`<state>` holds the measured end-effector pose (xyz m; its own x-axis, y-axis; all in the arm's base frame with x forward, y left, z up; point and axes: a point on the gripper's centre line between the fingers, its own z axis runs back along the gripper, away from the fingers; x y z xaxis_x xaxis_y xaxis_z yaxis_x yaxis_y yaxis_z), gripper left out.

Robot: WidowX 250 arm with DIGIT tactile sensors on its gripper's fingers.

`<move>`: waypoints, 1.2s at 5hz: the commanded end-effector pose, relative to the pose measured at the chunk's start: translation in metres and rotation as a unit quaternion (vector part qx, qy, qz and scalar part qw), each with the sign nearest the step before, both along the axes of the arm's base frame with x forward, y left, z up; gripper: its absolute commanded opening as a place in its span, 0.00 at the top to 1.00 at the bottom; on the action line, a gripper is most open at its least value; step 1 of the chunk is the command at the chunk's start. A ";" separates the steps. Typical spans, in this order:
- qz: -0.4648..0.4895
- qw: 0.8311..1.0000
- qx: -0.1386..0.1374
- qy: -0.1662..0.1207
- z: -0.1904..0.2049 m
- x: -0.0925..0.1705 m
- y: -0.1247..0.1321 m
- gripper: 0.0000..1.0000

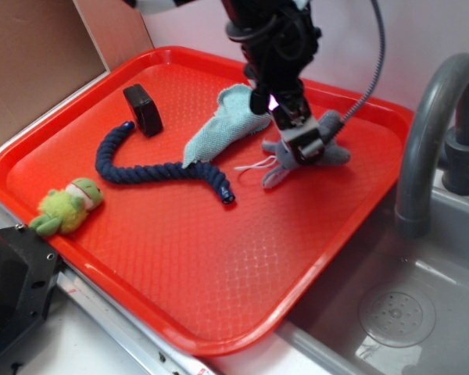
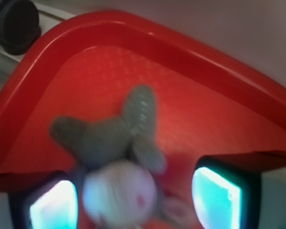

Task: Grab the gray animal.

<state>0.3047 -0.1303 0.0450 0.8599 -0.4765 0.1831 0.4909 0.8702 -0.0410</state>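
Note:
The gray animal [image 1: 328, 152] lies on the red tray [image 1: 187, 266] toward its far right side, with a thin white string [image 1: 254, 166] trailing to its left. In the wrist view the gray animal [image 2: 109, 148] shows blurred, its pale face with a red spot [image 2: 119, 193] low between the two fingers. My gripper [image 1: 301, 144] is down over the animal and stands open. The left fingertip [image 2: 50, 205] is close beside the face, and the right fingertip [image 2: 217, 195] stands apart from it.
A light blue cloth [image 1: 227, 125] lies just left of the gripper. A dark blue rope [image 1: 152, 168] curves across the tray's middle, a black block [image 1: 143, 109] sits at the back, a green frog plush [image 1: 66, 207] at the left. A gray faucet [image 1: 430, 133] and sink [image 1: 391, 312] are to the right.

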 end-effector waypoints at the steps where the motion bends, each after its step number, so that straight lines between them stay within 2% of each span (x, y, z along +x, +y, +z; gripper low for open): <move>1: -0.052 0.995 -0.072 0.040 0.008 0.008 -0.011 0.00; 2: -0.042 0.995 -0.071 0.049 0.007 0.009 -0.011 0.00; 3: -0.049 0.994 -0.074 0.056 0.009 0.009 -0.011 1.00; 6: -0.042 0.995 -0.077 0.055 0.010 0.010 -0.012 1.00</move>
